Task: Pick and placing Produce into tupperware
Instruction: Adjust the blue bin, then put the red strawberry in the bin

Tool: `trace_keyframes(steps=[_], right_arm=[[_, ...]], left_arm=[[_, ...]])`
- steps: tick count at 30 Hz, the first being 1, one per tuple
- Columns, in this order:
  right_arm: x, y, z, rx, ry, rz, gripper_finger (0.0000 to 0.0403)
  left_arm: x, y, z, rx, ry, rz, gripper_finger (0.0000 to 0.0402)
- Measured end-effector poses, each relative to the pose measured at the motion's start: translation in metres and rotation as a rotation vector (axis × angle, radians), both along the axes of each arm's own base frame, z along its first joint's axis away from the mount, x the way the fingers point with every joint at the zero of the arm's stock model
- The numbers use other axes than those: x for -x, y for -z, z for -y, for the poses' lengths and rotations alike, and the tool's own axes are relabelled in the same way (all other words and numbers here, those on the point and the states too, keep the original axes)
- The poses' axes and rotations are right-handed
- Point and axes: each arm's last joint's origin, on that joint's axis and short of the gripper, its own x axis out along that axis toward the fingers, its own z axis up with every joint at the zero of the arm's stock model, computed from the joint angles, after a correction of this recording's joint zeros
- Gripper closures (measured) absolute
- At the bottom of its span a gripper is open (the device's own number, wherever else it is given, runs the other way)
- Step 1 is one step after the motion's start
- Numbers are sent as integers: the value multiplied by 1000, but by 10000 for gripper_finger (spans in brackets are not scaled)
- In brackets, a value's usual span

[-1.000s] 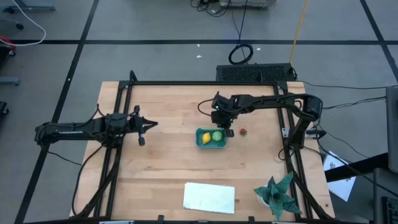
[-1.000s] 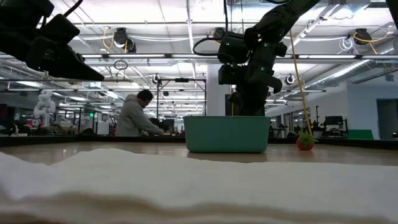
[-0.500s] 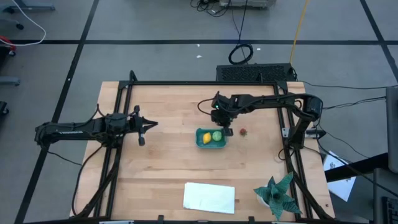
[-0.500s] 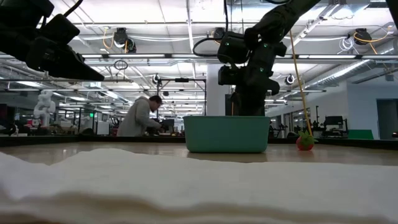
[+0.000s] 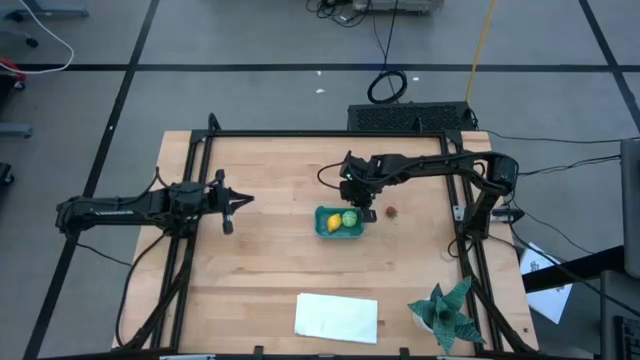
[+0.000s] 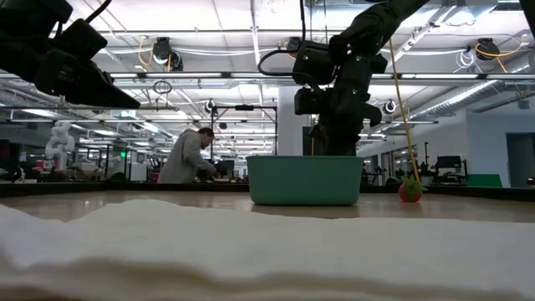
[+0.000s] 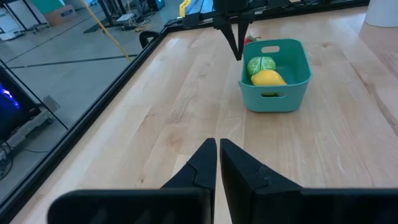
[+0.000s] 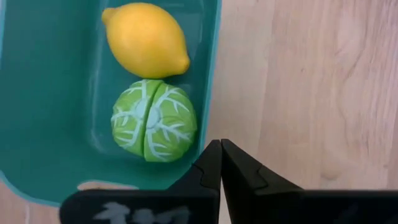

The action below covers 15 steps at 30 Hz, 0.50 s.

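1. We see the right claw (image 5: 357, 196) hanging just above the far rim of the teal tupperware (image 5: 322, 227), its two fingers pressed together with nothing between them.
2. Against the picture from a second ago, the right claw has not moved: in the high view its wrist has stayed in place, and in the low view it sits at nearly the same height over the tub (image 6: 305, 180).
3. The yellow lemon (image 8: 146, 38) and the light green ball (image 8: 153, 121) lie side by side inside the tub, just below and ahead of the right claw's fingertips (image 8: 214, 160); both are where they were in the earlier frames.
4. The small dark red piece (image 5: 391, 211) rests on the wooden surface (image 5: 260, 260), just beyond the tub on the right claw's outer side, unchanged since before.
5. The left claw (image 5: 240, 199) waits well apart from the tub over the left part of the surface, fingers (image 7: 208, 163) closed on nothing, and has not shifted.
6. A white rectangle (image 5: 337, 317) and a spiky teal plant (image 5: 447, 310) sit at the near edge, far from both claws.
7. In the low view a person (image 6: 188, 156) stands in the room behind, having stepped slightly rightward from a second ago.
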Motion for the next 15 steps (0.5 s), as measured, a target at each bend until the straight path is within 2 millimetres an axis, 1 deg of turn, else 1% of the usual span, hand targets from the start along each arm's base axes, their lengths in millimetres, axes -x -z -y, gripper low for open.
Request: trace_keyframes(steps=[15], right_arm=[[-2,-3,1,12,0,33,403]], left_arm=[[0,0,0,-1,0,0,376]])
